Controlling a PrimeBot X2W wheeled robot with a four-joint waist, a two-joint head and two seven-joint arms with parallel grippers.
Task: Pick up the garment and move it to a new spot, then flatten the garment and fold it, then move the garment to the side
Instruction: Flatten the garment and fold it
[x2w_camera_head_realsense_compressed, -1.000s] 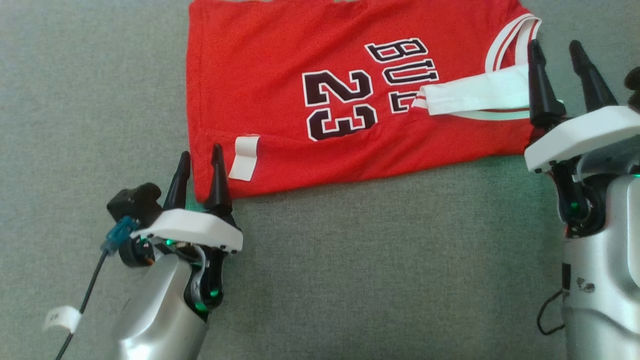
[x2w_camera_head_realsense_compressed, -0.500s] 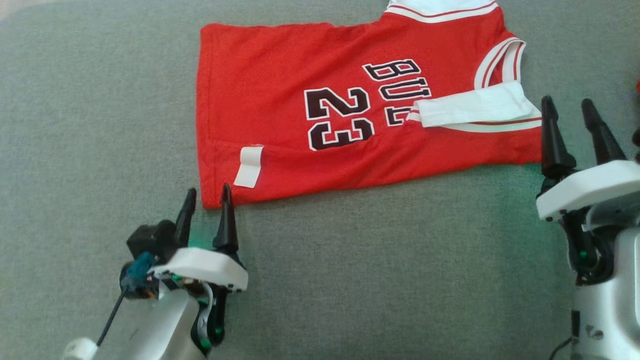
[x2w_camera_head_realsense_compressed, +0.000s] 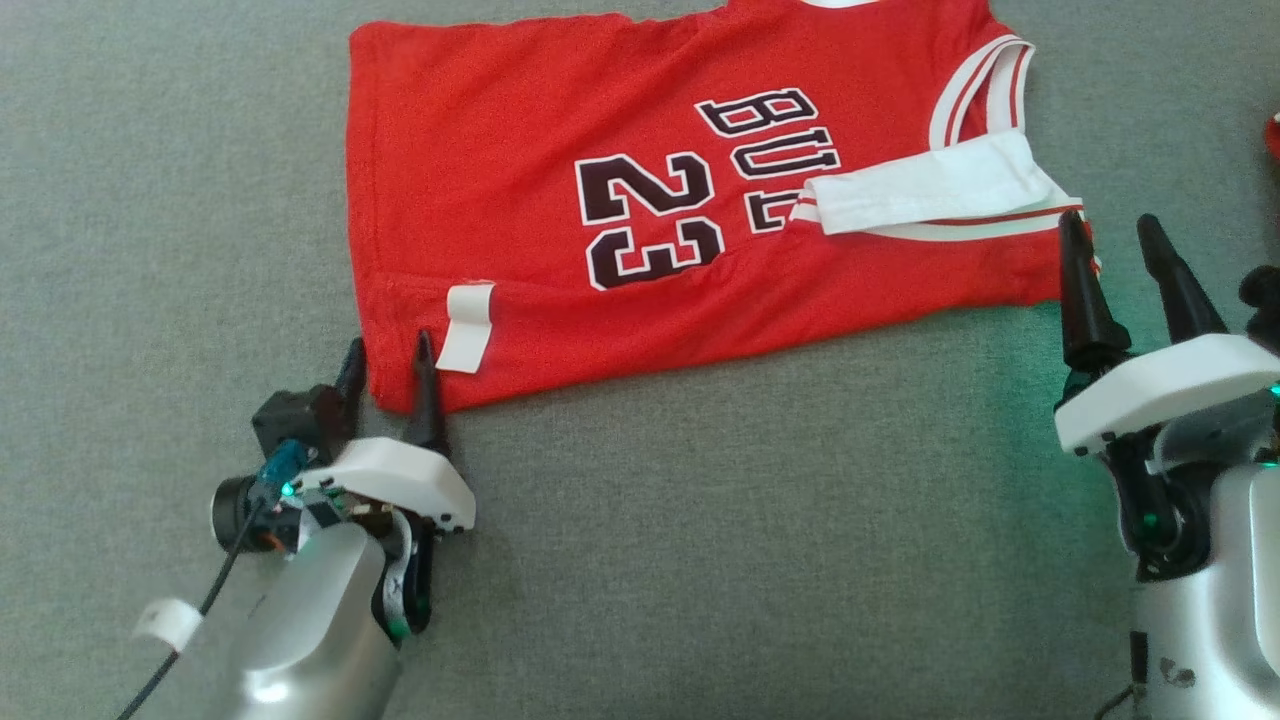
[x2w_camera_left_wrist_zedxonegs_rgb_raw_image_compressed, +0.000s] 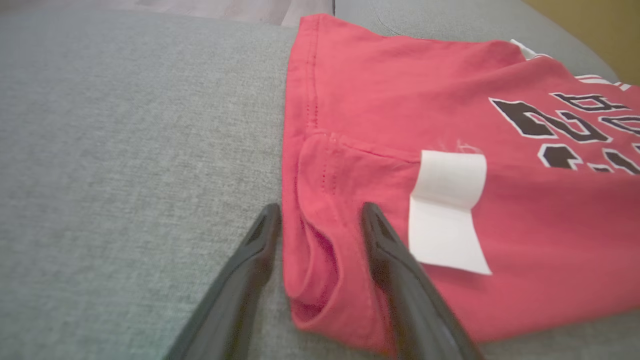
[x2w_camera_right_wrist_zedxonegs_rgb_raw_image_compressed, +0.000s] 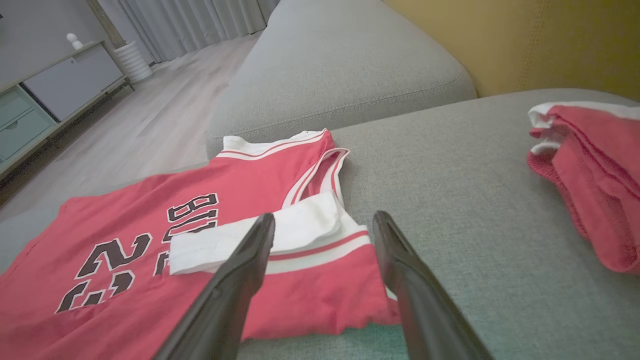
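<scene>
The left claw (x2w_camera_head_realsense_compressed: 388, 342) is still on the jersey (x2w_camera_head_realsense_compressed: 560, 150). 0.5 second ago its tips already straddled the near left hem corner. Now its 2 fingers still straddle that corner, 1 on the grey seat (x2w_camera_head_realsense_compressed: 700, 560) just off the hem and 1 over the red cloth beside the white tag (x2w_camera_head_realsense_compressed: 465, 327). It is spread wide and grips nothing; the left wrist view shows the corner's loose fold lying free between the fingers. The right claw (x2w_camera_head_realsense_compressed: 1107, 220), also wide and empty, has its tips at the jersey's near right corner, just below the white strap (x2w_camera_head_realsense_compressed: 920, 185). 0.5 second ago they stood just off the right edge, and 1 second ago they overlapped the strap. The head camera has shifted between pictures, so the jersey's slide across the view is no move of its own: fold, tag and strap lie as they did. The jersey lies flat on the seat toward its far edge, 23 facing up, well apart from a 2nd red garment (x2w_camera_right_wrist_zedxonegs_rgb_raw_image_compressed: 590, 165) at the seat's right edge. Both claws seem to be lining up on the 2 near corners for the next fold or lift, and neither has pinched yet.
</scene>
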